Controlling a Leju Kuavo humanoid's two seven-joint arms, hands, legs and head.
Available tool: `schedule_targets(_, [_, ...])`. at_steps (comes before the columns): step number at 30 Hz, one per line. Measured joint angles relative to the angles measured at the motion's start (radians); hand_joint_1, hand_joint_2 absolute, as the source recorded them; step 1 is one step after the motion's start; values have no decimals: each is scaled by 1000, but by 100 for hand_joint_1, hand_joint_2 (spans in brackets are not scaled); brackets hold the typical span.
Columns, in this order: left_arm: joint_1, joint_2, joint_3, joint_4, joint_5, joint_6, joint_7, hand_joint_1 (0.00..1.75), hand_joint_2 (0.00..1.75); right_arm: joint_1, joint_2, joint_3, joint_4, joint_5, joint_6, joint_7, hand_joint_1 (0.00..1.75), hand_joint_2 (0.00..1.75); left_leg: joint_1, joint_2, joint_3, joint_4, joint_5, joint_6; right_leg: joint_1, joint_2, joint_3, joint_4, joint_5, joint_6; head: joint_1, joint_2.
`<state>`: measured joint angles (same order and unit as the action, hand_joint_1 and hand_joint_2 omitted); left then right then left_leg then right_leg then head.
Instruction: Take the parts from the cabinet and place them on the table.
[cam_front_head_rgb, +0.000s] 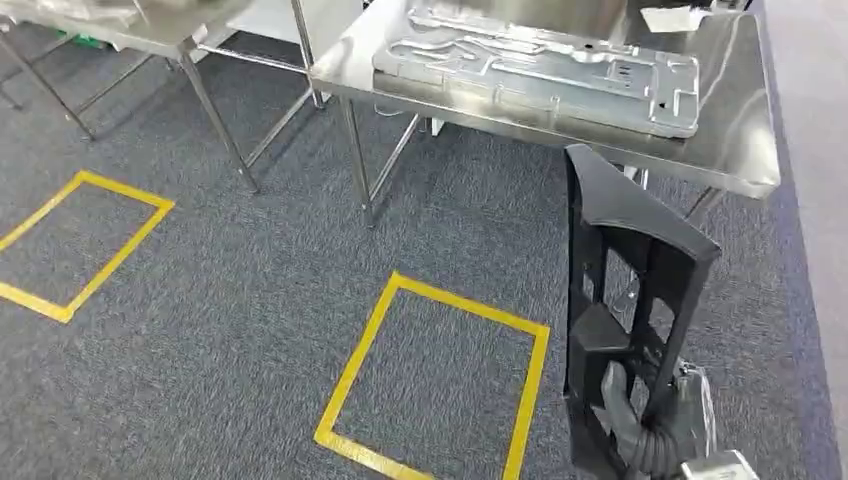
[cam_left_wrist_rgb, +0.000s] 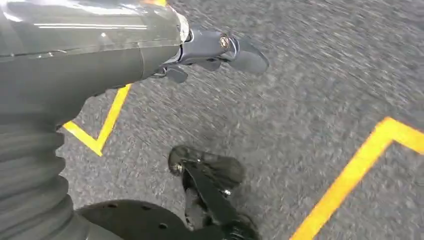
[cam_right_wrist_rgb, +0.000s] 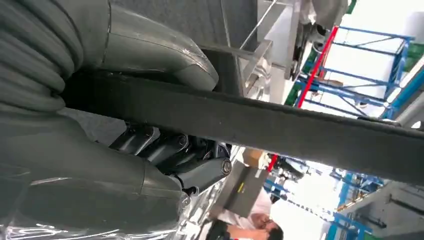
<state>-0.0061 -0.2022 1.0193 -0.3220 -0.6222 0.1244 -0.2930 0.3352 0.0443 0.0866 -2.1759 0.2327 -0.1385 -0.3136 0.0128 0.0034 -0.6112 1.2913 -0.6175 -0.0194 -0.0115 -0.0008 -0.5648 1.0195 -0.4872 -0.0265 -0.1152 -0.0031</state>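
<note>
Where carpet (cam_front_head_rgb: 250, 300) opens, black part (cam_front_head_rgb: 625, 300) in right hand (cam_front_head_rgb: 650, 420), short of table (cam_front_head_rgb: 745, 150) edge.

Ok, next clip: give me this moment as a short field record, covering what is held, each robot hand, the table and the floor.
held part: tall black plastic frame with open slots, carried upright
right robot hand: grips the frame near its lower end
left robot hand: holds nothing, hanging over the grey carpet
table: shiny stainless steel table ahead, a flat grey stamped metal panel lying on it
floor marks: yellow tape rectangle on the carpet in front of the table
task stage: frame not yet on the table
</note>
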Motion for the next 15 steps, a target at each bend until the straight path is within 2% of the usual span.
schedule_targets(1, [1, 0, 1, 1, 0, 0, 0, 0, 175, 0, 3, 0, 0, 5, 6, 4, 175, 175, 0, 0, -41, 42, -42, -1, 2, 2, 11, 0, -10, -2, 0, 0])
schedule_targets(2, [2, 0, 2, 1, 0, 0, 0, 0, 175, -1, 7, 0, 0, 6, 9, 7, 175, 175, -1, 0, -64, 46, -58, 0, 4, 5, 25, 0, -20, -2, 0, 0])
schedule_targets(3, [2, 1, 3, 2, 0, 0, 0, 0, 175, -3, 10, 0, 0, 8, 12, 8, 175, 175, -1, 0, -71, 18, -52, 4, 6, 8, 39, 0, -31, -2, 0, 0])
schedule_targets(4, [2, 2, 5, 2, 0, 0, 0, 0, 175, -7, 12, 0, 0, 10, 14, 9, 175, 175, -4, 0, -65, -43, -14, 14, 9, 8, 58, 0, -44, -2, 0, 0])
schedule_targets(5, [2, 3, 6, 2, 1, 0, 0, 0, 175, -10, 14, 0, 0, 12, 17, 10, 175, 175, -9, 0, -54, -113, 50, 23, 12, 8, 75, -1, -56, -2, 0, 0])
schedule_targets(6, [3, 5, 8, 2, 2, 0, -2, 0, 175, -14, 17, 0, 0, 14, 20, 10, 175, 175, -16, 1, -46, -190, 148, 41, 10, 8, 83, -4, -69, -1, 0, 0])
schedule_targets(7, [4, 9, 12, 2, 2, 1, -3, 0, 175, -21, 19, 0, 3, 14, 22, 10, 175, 175, -27, -3, -54, -227, 187, 43, 18, 9, 94, 4, -79, 5, 0, 0])
schedule_targets(8, [3, 9, 15, 5, 3, 1, -3, 0, 175, -25, 20, 0, 6, 16, 26, 13, 175, 175, -25, -10, -48, -221, 156, 44, 18, 16, 96, 1, -91, 13, 1, 0])
schedule_targets(9, [3, 9, 16, 5, 3, 1, -3, 0, 175, -28, 22, 0, 6, 16, 29, 14, 175, 175, -26, -9, -39, -226, 168, 46, 17, 15, 105, -8, -99, 17, 0, 0])
schedule_targets(10, [3, 10, 17, 6, 3, 2, -4, 0, 175, -28, 22, 0, 6, 16, 31, 14, 175, 175, -22, -11, -34, -237, 167, 52, 18, 15, 112, 9, -84, 23, 0, 0])
schedule_targets(11, [0, 9, 18, 7, 3, 2, -4, 0, 175, -32, 23, -1, 6, 16, 31, 15, 175, 175, -19, -13, -10, -245, 167, 56, 20, 16, 119, 15, -81, 28, 0, 0])
schedule_targets(12, [-1, 9, 19, 8, 4, 2, -4, 0, 175, -38, 23, -1, 7, 16, 34, 17, 175, 175, -16, -12, 7, -255, 162, 61, 15, 13, 108, 47, -79, 31, 1, 0])
schedule_targets(13, [-1, 9, 22, 8, 4, 2, -5, 0, 175, -43, 23, -1, 8, 14, 35, 16, 175, 175, -14, -11, 21, -260, 155, 66, 15, 10, 80, 98, -83, 37, 0, 0])
schedule_targets(15, [-7, 10, 24, 9, 4, 2, -5, 0, 175, -49, 23, -1, 13, 14, 36, 17, 175, 175, -13, -12, 40, -262, 137, 69, 8, 9, -18, 226, -139, 48, 0, 0])
